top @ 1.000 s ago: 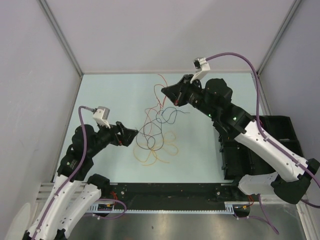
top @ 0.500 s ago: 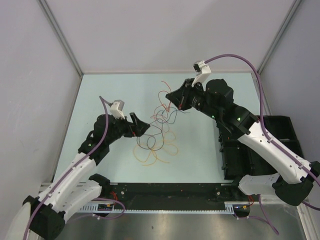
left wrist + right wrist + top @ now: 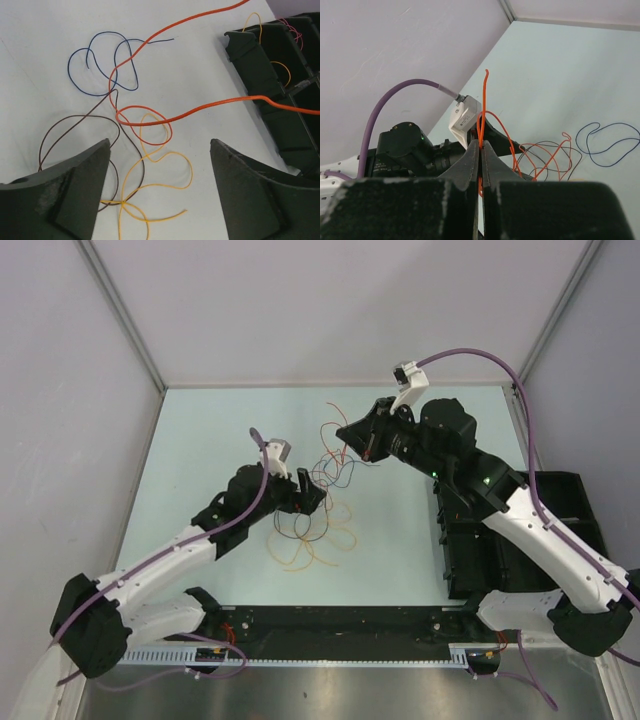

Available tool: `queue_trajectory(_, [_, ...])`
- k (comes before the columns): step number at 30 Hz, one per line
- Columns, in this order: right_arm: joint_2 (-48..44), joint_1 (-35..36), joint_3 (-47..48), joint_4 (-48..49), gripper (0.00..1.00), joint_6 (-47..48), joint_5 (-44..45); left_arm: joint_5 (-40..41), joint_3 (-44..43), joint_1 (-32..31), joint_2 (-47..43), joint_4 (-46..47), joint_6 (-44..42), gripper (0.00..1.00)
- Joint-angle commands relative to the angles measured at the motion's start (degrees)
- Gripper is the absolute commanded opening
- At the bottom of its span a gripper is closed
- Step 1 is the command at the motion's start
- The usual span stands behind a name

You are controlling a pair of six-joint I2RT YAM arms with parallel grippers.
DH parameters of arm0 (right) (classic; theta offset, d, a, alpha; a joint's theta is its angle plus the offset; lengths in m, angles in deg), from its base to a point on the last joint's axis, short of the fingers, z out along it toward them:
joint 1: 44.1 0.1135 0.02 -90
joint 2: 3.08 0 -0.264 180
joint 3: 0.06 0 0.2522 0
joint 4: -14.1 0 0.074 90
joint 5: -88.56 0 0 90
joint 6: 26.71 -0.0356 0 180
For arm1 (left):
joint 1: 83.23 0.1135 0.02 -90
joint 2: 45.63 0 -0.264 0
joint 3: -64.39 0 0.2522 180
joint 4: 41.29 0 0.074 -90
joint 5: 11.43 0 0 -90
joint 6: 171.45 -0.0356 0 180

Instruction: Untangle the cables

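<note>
The cables lie tangled mid-table: a red cable (image 3: pixel 325 405), a dark blue one (image 3: pixel 345 472), a dark brown-black one (image 3: pixel 290 532) and an orange-yellow one (image 3: pixel 340 540). My right gripper (image 3: pixel 347 433) is shut on the red cable (image 3: pixel 483 100) and holds it lifted, its end sticking up above the jaws (image 3: pixel 481 146). My left gripper (image 3: pixel 312 498) hangs open over the tangle. In the left wrist view its jaws (image 3: pixel 160 147) stand wide apart above the yellow loops (image 3: pixel 191 172), beside the brown cable (image 3: pixel 75 117), the red loop (image 3: pixel 200 107) and the blue loops (image 3: pixel 107 33).
Black bins (image 3: pixel 500 540) stand along the table's right edge; in the left wrist view (image 3: pixel 280 75) they hold thin yellow and pink wires. Grey walls enclose the table on the left, back and right.
My left arm has swung right and forward from the table's left side to above the tangle. My right gripper has shifted slightly right with the red cable, which still hangs slack.
</note>
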Motion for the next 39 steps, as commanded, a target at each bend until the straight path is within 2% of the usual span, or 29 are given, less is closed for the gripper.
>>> queue_trajectory(1, [-2.0, -0.3, 0.4, -0.2, 0.0, 0.2, -1.1, 8.0, -5.0, -2.9, 3.1, 3.3, -3.4, 0.81])
queue_trajectory(2, [-2.1, -0.3, 0.4, -0.5, 0.0, 0.2, -1.3, 9.4, -6.2, -2.9, 4.0, 2.9, -3.5, 0.81])
queue_trajectory(3, [-2.2, -0.3, 0.4, -0.6, 0.0, 0.1, -1.3, 16.0, -7.0, -4.0, 5.4, 1.8, -3.4, 0.81])
queue_trajectory(4, [-2.3, -0.3, 0.4, -0.8, 0.0, 0.0, -1.2, 18.0, -7.8, -4.4, 6.0, -0.1, -3.6, 0.85])
queue_trajectory(7, [-2.4, -0.2, 0.4, -1.1, 0.0, -0.4, -1.3, 19.2, -8.5, -4.9, 7.6, 0.7, -4.6, 0.89])
queue_trajectory(9, [-2.7, -0.2, 0.3, -1.2, 0.0, -0.5, -1.4, 19.0, -8.7, -4.8, 8.4, 1.8, -4.8, 0.86])
queue_trajectory(12, [-2.8, -0.2, 0.3, -1.5, 0.0, -0.6, -1.4, 19.3, -9.3, -4.9, 9.5, 2.7, -5.2, 0.54])
queue_trajectory(13, [-2.9, -0.3, 0.3, -1.7, 0.0, -0.7, -1.2, 19.3, -9.5, -4.9, 9.5, 2.8, -5.5, 0.26])
queue_trajectory(15, [-3.3, -0.3, 0.3, -2.1, 0.0, -0.6, -0.7, 19.5, -9.5, -5.0, 9.1, 3.0, -6.0, 0.0])
queue_trajectory(19, [-4.5, -1.3, 0.3, -3.0, 0.0, 0.0, 0.0, 20.1, -9.0, -5.2, 5.8, 1.1, -6.9, 0.0])
queue_trajectory(23, [-6.8, -6.1, 0.4, -3.6, 0.0, 0.2, -0.4, 24.0, -6.4, -5.0, -1.8, -1.0, -6.3, 0.0])
queue_trajectory(30, [-8.7, -12.0, 6.0, -7.9, 0.0, 2.4, 0.0, 22.1, -9.5, -5.0, -10.1, -17.3, -0.5, 0.01])
queue_trajectory(33, [-8.8, -13.2, 9.3, -11.0, 0.0, 3.8, 1.4, 19.8, -10.7, -5.1, -13.9, -23.5, -0.5, 0.22])
queue_trajectory(35, [-8.7, -13.5, 12.7, -12.4, 0.0, 5.2, 1.5, 19.5, -12.8, -5.1, -16.9, -29.4, -0.8, 0.25])
queue_trajectory(38, [-8.5, -13.9, 16.8, -14.9, 0.0, 6.8, 4.9, 19.2, -15.0, -5.0, -21.2, -36.5, -1.7, 0.35])
queue_trajectory(39, [-8.7, -14.0, 17.5, -15.6, 0.0, 7.1, 5.8, 19.1, -15.7, -5.0, -22.2, -38.0, -2.5, 0.48])
